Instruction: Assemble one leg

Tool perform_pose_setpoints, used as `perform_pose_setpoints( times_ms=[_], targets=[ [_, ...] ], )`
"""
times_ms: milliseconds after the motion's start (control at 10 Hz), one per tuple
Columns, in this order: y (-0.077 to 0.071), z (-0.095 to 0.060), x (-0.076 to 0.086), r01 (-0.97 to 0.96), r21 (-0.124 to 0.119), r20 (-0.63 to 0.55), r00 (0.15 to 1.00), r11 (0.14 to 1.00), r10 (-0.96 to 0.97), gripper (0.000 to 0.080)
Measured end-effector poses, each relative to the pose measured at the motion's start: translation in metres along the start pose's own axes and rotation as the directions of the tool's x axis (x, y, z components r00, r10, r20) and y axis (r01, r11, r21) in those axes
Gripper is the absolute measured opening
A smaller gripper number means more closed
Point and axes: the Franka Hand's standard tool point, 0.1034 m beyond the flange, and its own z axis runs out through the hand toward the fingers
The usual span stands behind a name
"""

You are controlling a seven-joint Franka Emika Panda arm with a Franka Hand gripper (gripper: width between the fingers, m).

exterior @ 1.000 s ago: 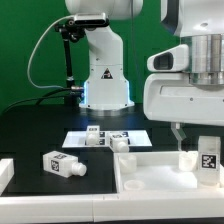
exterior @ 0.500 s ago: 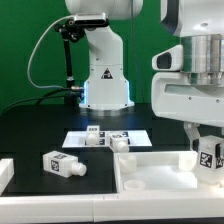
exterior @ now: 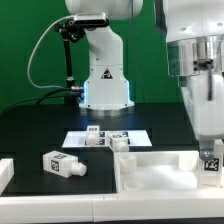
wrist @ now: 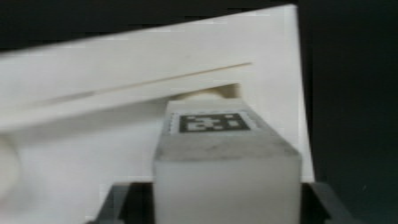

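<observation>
1. gripper (exterior: 211,150): low at the panel's far-right end in the exterior view; the arm hides most of it there
2. leg (wrist: 222,160): in the wrist view it stands clamped between the two dark fingers (wrist: 128,203), which press on its sides; its tagged end points away from the wrist toward the panel, so its long axis runs along the fingers
3. panel (exterior: 150,172): white, with raised rims; it lies directly beyond the held leg's free end; whether leg and panel touch cannot be told
4. coming move, as a judgement: letting go of the leg and lifting away
5. spare legs: one (exterior: 62,164) lies on its side on the table (exterior: 40,130) well to the exterior view's left of the panel; others (exterior: 96,137) sit on the marker board (exterior: 128,134) behind the panel
</observation>
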Motion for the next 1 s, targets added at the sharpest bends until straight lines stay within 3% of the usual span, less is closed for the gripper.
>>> perform_pose_setpoints(
  times_ms=[200,300,400,500,600,700,900,1000],
  targets=[
    [0.000,0.000,0.001,0.027,0.002,-0.004,1.000,1.000,-0.027,0.0285],
    [0.001,0.001,0.001,0.028,0.000,-0.006,1.000,1.000,-0.028,0.0360],
    [0.001,0.002,-0.001,0.176,0.001,-0.021,0.984,0.984,-0.176,0.0543],
    [0.003,0.003,-0.007,0.393,0.003,-0.035,0.919,0.919,-0.393,0.0543],
    [0.005,0.004,-0.012,0.513,0.006,-0.033,0.858,0.859,-0.512,0.0616],
    [0.009,0.004,-0.014,0.613,-0.010,-0.028,0.789,0.790,-0.613,0.0643],
    [0.008,0.005,-0.013,0.704,-0.015,-0.028,0.710,0.710,-0.704,0.0648],
    [0.008,0.005,-0.012,0.798,-0.023,-0.031,0.601,0.602,-0.799,0.0649]
  ],
)
